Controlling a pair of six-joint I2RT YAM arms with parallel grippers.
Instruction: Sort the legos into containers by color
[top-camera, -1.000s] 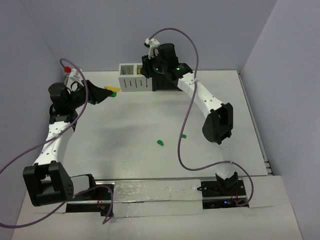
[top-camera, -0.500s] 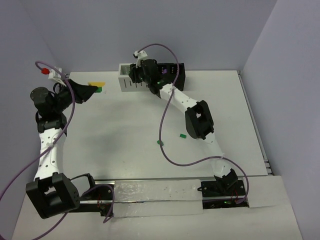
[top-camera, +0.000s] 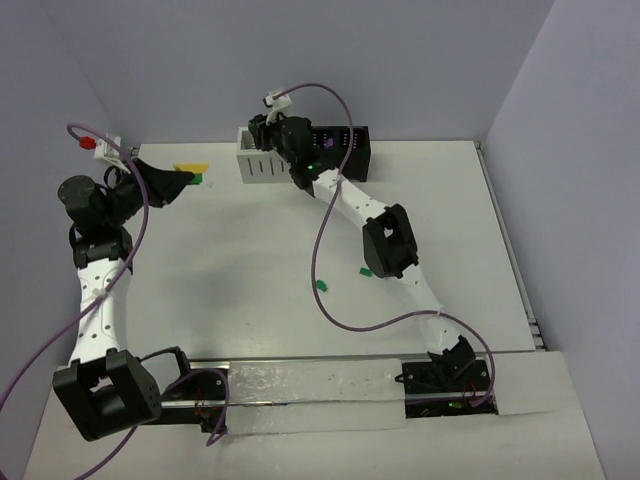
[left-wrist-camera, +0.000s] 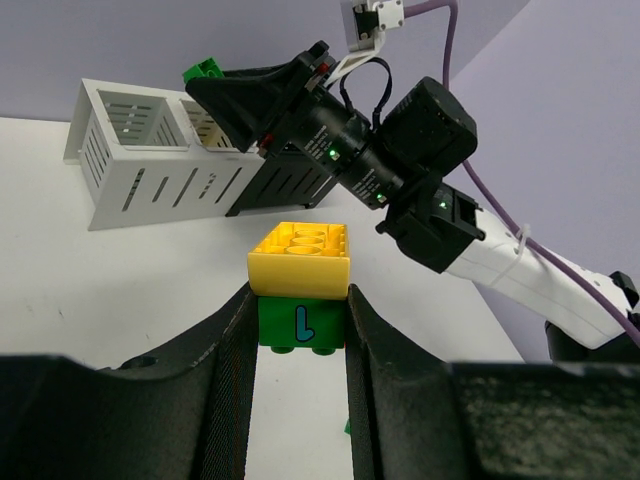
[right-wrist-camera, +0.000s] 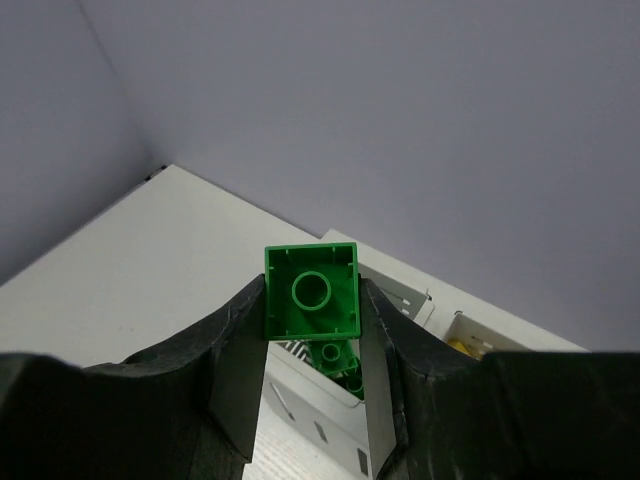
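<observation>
While the right gripper (right-wrist-camera: 311, 315) hangs above the white bin (right-wrist-camera: 300, 415) at the table's far edge, its jaws pinch a single green brick (right-wrist-camera: 311, 292) by two opposite sides, hollow underside turned to the wrist camera. The open compartment directly beneath shows another green piece (right-wrist-camera: 335, 362), and the neighbouring compartment a glimpse of yellow (right-wrist-camera: 457, 346). That is the likely reason the brick is poised over this slot rather than the next one.

Across the table (top-camera: 250, 250), the left gripper (left-wrist-camera: 300, 330) is held out to the side, well apart from the bins. Its jaws are pressed on a two-brick stack: a yellow brick (left-wrist-camera: 300, 258) seated on a green lower brick (left-wrist-camera: 300, 322) that bears a blue mark. The fingers clamp only the lower brick, so the yellow cap stands clear above them. This hold looks suited to having the cap pulled off, since a two-colour stack cannot go into one bin as it is.

The black bin (top-camera: 345, 150) adjoins the white one on its right in the top view. Two loose green bricks (top-camera: 321, 285) (top-camera: 366, 271) lie unsorted mid-table, beside the right arm.
</observation>
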